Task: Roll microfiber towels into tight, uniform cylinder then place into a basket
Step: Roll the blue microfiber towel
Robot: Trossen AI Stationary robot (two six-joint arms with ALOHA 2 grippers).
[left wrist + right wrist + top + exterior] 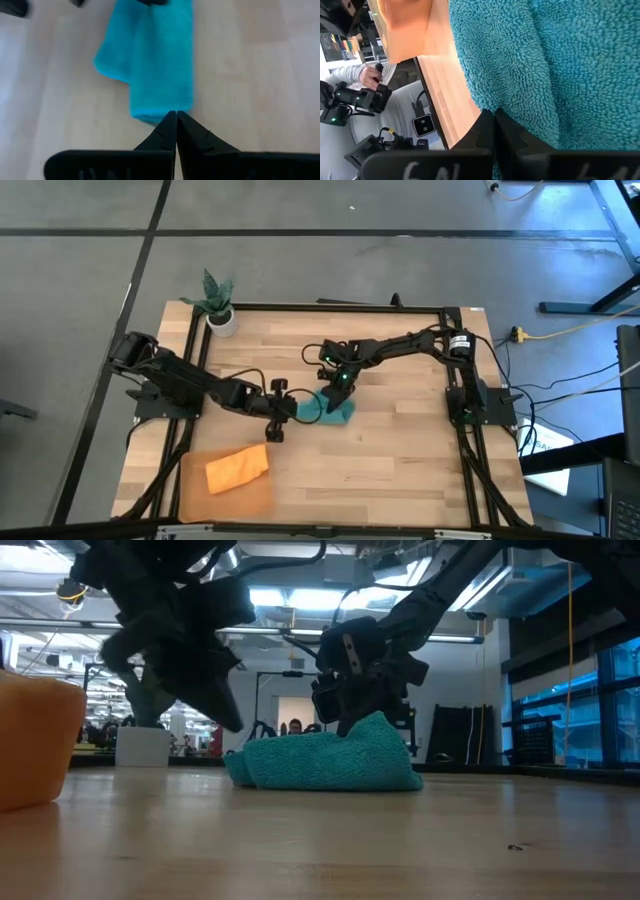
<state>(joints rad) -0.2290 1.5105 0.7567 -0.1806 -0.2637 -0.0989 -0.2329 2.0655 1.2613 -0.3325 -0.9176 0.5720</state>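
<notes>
The teal towel [331, 409] is lying mid-surface, long axis running between the two arms. The left gripper [285, 417], jaws pressed together, is hovering by its nearer end; the right gripper [337, 385], jaws likewise together, is pressing the opposite end.

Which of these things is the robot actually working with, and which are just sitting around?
In the job: teal towel, orange towel, basket, left gripper and right gripper, both shut at the teal towel.
Lying about: plant pot.
</notes>
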